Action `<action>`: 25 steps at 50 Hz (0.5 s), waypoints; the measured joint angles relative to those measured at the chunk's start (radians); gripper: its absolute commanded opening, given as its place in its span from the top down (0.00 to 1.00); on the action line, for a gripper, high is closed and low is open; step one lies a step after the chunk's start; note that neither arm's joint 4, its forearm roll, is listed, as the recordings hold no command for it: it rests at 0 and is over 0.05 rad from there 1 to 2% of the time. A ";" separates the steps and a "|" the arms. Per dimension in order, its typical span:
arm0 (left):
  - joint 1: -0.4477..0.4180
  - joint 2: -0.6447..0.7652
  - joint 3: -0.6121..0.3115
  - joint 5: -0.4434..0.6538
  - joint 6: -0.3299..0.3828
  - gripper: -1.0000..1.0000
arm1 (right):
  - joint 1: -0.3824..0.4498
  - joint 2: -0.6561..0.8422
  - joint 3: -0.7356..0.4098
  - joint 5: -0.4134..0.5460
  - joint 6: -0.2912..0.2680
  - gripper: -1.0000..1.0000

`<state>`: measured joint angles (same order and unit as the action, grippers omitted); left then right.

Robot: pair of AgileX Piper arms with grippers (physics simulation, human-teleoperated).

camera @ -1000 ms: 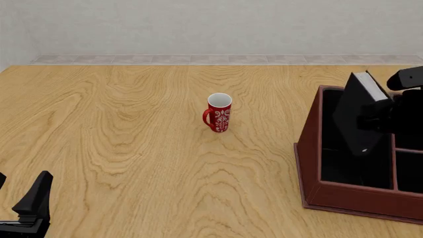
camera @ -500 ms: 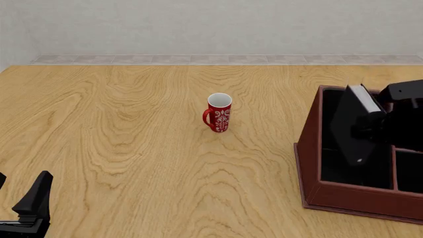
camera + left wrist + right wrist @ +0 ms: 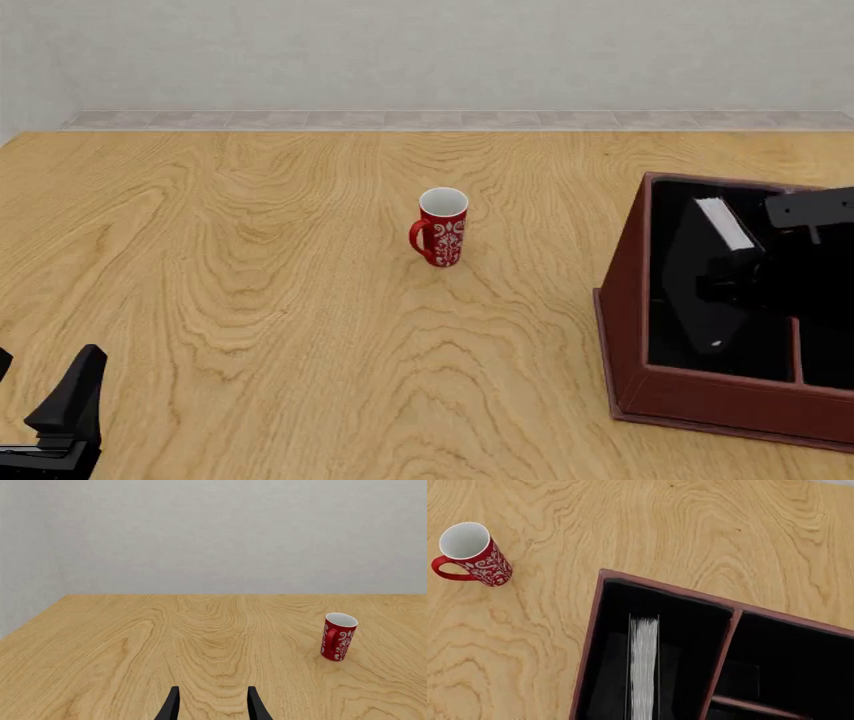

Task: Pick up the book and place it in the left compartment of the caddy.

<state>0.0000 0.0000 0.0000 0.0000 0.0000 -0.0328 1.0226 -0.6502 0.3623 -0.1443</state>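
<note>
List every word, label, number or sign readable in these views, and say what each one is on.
No readable text in any view.
The mug: a white ornamental pattern on red, no letters.
The book: black cover with a small light dot near its lower end, no title visible.
The caddy: plain wood and black lining, unmarked.

book (image 3: 707, 290): I see a thin black hardcover, white page edges up, light dot low on the spine, standing tilted inside the left compartment (image 3: 681, 345) | caddy (image 3: 627, 330): dark red-brown wooden box, black interior with dividers, at the table's right | left compartment: long, black-lined, book inside
</note>
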 measured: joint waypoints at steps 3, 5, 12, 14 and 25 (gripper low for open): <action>0.000 0.000 0.000 0.000 0.000 0.00 | -0.001 0.005 0.008 -0.008 0.001 1.00; 0.000 0.000 0.000 0.000 0.000 0.00 | -0.002 0.008 0.013 -0.014 0.002 1.00; 0.000 0.000 0.000 0.000 0.000 0.00 | -0.002 0.018 0.032 -0.034 0.009 1.00; 0.000 0.000 0.000 0.000 0.000 0.00 | -0.003 0.021 0.037 -0.038 0.010 1.00; 0.000 0.000 0.000 0.000 0.000 0.00 | -0.008 0.030 0.060 -0.059 0.015 1.00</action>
<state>0.0000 0.0000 0.0000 0.0000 0.0000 -0.0405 1.0526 -0.5903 0.3033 -0.1295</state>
